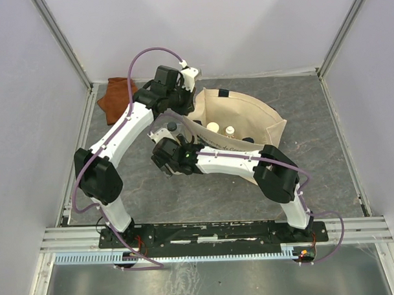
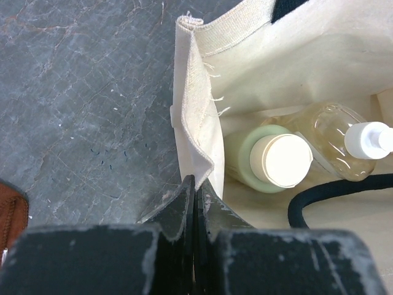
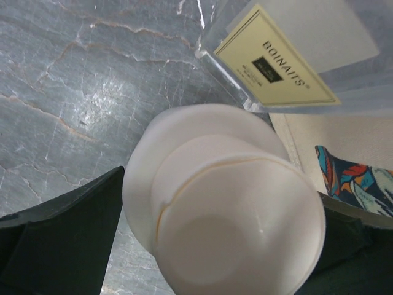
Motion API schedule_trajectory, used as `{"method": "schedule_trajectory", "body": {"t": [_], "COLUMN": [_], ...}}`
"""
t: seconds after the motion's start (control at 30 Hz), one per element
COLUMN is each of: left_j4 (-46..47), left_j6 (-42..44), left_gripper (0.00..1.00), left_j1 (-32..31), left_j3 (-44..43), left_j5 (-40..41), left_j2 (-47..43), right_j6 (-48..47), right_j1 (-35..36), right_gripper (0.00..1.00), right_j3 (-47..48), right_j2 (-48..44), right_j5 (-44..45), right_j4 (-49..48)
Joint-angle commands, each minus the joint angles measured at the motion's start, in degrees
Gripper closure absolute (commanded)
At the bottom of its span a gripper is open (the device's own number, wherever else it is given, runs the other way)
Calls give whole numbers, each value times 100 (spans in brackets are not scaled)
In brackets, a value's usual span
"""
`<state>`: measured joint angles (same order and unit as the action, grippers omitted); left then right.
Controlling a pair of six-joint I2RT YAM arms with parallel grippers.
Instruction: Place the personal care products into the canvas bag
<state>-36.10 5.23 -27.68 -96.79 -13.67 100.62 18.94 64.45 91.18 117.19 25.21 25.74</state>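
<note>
The canvas bag (image 1: 254, 123) stands open right of centre, its floral panel in the right wrist view (image 3: 356, 178). My left gripper (image 1: 186, 99) is shut on the bag's near-left rim (image 2: 195, 184). Inside the bag are the olive-green bottle (image 2: 270, 160) and the amber bottle (image 2: 334, 138), also seen from above as the green one (image 1: 212, 127) and the amber one (image 1: 229, 130). My right gripper (image 1: 164, 145) is open around the cream bottle (image 3: 227, 203), just left of the bag. The clear square bottle (image 3: 276, 55) with its dark cap (image 1: 172, 127) stands just beyond it.
A rust-brown folded cloth (image 1: 115, 97) lies at the back left, and its edge shows in the left wrist view (image 2: 12, 215). The bag's black handle strap (image 2: 331, 196) lies inside the bag. White walls and metal posts enclose the grey table (image 1: 327, 162).
</note>
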Motion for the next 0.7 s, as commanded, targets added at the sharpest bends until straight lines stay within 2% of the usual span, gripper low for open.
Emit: {"method": "schedule_trajectory", "body": {"t": [0.0, 0.27, 0.33, 0.5, 0.67], "left_j4": [164, 182, 177, 182, 198], "left_j6": [104, 109, 109, 91, 72], "left_gripper": [97, 97, 97, 97, 97], "left_j1": [77, 81, 85, 92, 94], "left_j3": [46, 67, 70, 88, 121], "left_j5": [-66, -65, -65, -73, -79], "left_j2": [-324, -337, -334, -339, -354], "right_j6": [-122, -150, -145, -127, -30], "right_j1": [7, 8, 7, 8, 9], "right_gripper": [0, 1, 3, 20, 52], "right_j3": [251, 186, 158, 58, -108], "right_j2": [-6, 82, 94, 34, -84], "right_j5": [314, 224, 175, -32, -127], "right_j4": [-451, -638, -644, -604, -509]}}
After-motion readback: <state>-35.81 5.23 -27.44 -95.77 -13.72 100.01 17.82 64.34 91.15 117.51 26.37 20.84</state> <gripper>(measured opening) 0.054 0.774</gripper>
